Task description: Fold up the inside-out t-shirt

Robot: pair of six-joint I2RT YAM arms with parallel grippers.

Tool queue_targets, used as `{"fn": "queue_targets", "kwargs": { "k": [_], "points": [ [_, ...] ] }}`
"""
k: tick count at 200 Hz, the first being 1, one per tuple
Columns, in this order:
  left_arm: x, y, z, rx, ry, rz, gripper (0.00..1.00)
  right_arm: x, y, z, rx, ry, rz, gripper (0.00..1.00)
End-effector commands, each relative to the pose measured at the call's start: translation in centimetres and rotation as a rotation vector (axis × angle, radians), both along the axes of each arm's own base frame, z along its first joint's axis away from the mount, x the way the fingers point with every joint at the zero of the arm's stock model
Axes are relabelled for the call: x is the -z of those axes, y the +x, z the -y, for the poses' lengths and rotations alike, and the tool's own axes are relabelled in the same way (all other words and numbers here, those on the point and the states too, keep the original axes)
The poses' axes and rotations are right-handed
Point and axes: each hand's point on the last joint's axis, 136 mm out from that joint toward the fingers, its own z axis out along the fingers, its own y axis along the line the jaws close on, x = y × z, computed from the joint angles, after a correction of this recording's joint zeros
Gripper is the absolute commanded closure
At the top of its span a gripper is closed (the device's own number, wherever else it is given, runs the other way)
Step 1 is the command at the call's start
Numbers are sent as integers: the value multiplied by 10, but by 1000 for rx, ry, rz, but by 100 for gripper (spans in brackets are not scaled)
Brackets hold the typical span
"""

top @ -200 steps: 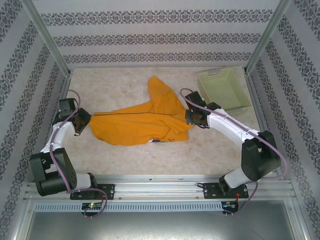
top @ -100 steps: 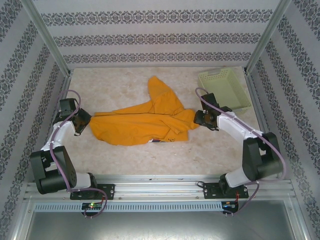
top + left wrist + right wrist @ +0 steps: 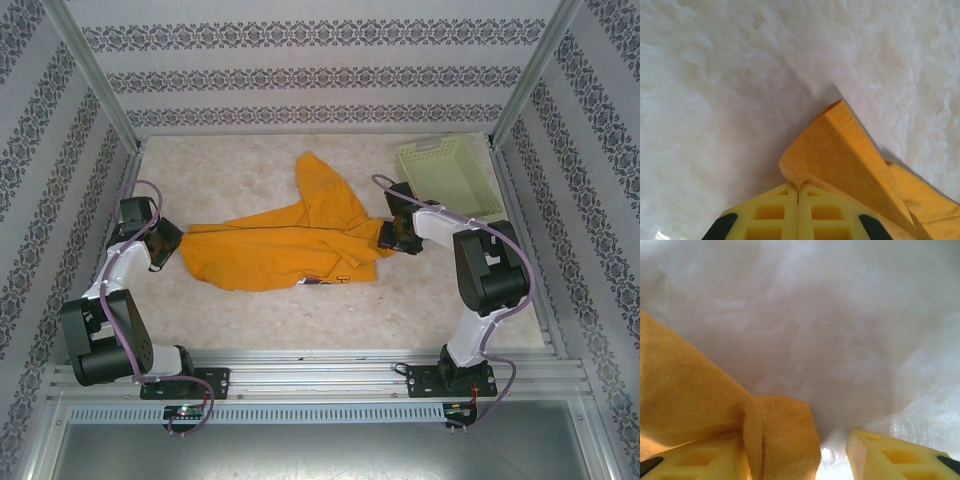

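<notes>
The inside-out t-shirt (image 3: 290, 250) lies crumpled and orange-yellow across the middle of the table, one part reaching toward the back. My left gripper (image 3: 172, 243) is at its left edge. In the left wrist view this gripper (image 3: 798, 187) is shut on a pinched fold of the t-shirt's hem (image 3: 850, 155). My right gripper (image 3: 389, 238) is at the shirt's right corner. In the right wrist view its (image 3: 797, 447) jaws stand apart, and a stitched hem fold of the t-shirt (image 3: 780, 435) rests against the left finger, clear of the right finger (image 3: 880, 455).
A pale green slotted basket (image 3: 450, 180) stands at the back right, just behind the right arm. Patterned walls and metal posts close in the table on three sides. Bare pale tabletop (image 3: 230, 180) lies behind and in front of the shirt.
My right gripper has opened wider and come down at the shirt's right corner; the right arm's elbow has swung toward the back. The left gripper has kept its hold.
</notes>
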Motion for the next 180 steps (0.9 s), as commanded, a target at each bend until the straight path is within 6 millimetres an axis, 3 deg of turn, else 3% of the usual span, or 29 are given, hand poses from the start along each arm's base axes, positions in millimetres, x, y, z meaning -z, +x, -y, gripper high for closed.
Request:
{"fn": "queue_targets", "kwargs": {
  "k": [1, 20, 54, 72, 95, 122, 145, 180],
  "points": [
    [-3, 3, -1, 15, 14, 2, 100, -4, 28, 1, -15, -63, 67, 46],
    [-4, 3, -1, 16, 16, 1, 100, -2, 28, 0, -28, -120, 48, 56],
    [-5, 3, -1, 15, 20, 1, 100, -3, 28, 2, -17, -141, 44, 84],
    [-6, 2, -2, 15, 23, 0, 100, -15, 23, 10, 0, -142, 66, 93],
    [-12, 4, -1, 20, 20, 28, 100, -51, 9, 18, 29, -65, 132, 99],
    [-29, 13, 8, 51, -6, 127, 100, -118, -11, 20, 108, 227, 277, 100],
    [-62, 20, 19, 101, -19, 267, 100, -178, -33, 33, 166, 316, 387, 100],
    [-127, 18, 44, 198, -21, 497, 100, -258, -63, 35, 175, 453, 520, 100]
  ]
}}
